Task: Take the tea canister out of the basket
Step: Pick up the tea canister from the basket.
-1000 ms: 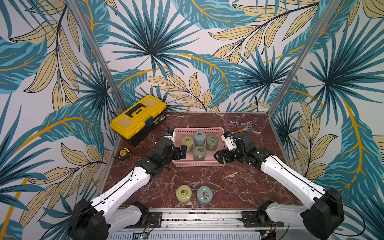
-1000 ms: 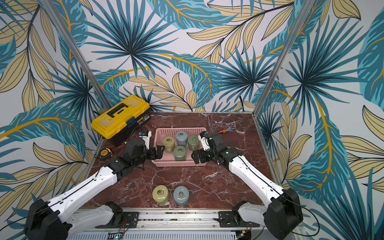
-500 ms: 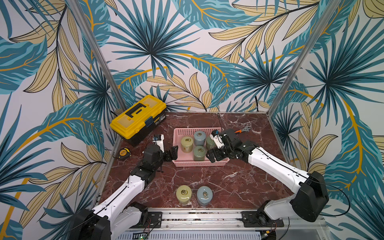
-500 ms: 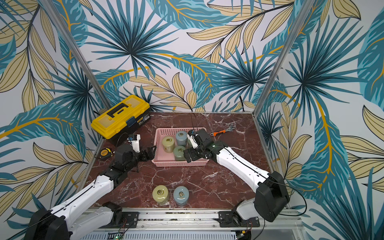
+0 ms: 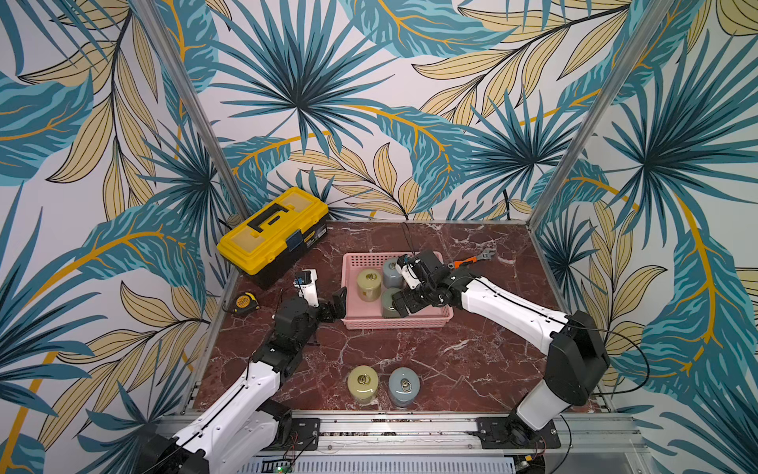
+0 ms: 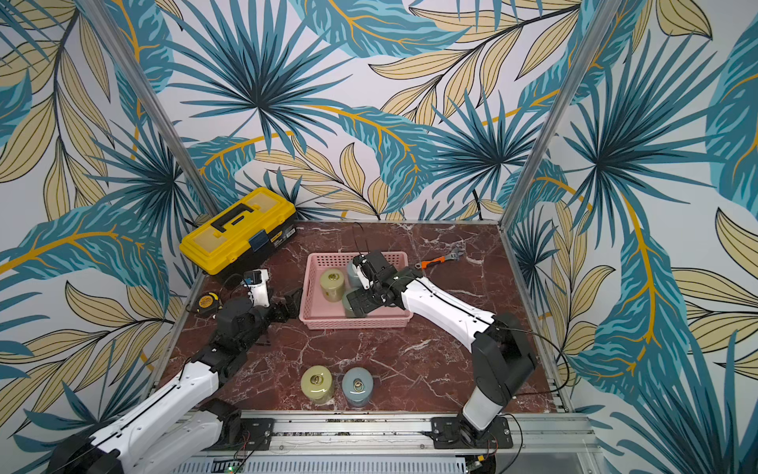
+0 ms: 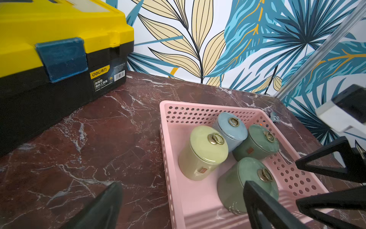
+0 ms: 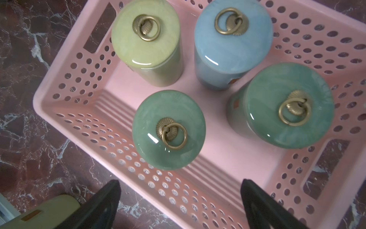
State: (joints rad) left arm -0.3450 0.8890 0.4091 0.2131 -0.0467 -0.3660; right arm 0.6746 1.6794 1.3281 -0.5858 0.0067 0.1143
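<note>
The pink basket is seen at the centre of a top view. Above it, the right gripper (spread wide, nothing held) is best centred on the green tea canister inside the basket, mid-frame in the right wrist view. It is then best lowered clear of the neighbours.

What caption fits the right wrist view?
Open right gripper above pink basket holding yellow-green tea canister, blue canister and two green canisters.

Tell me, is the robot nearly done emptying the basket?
Not yet. A yellow canister and a blue canister already stand on the table. The right end effector hangs open over the basket, holding nothing. Four canisters sit inside, including a green canister.
</note>
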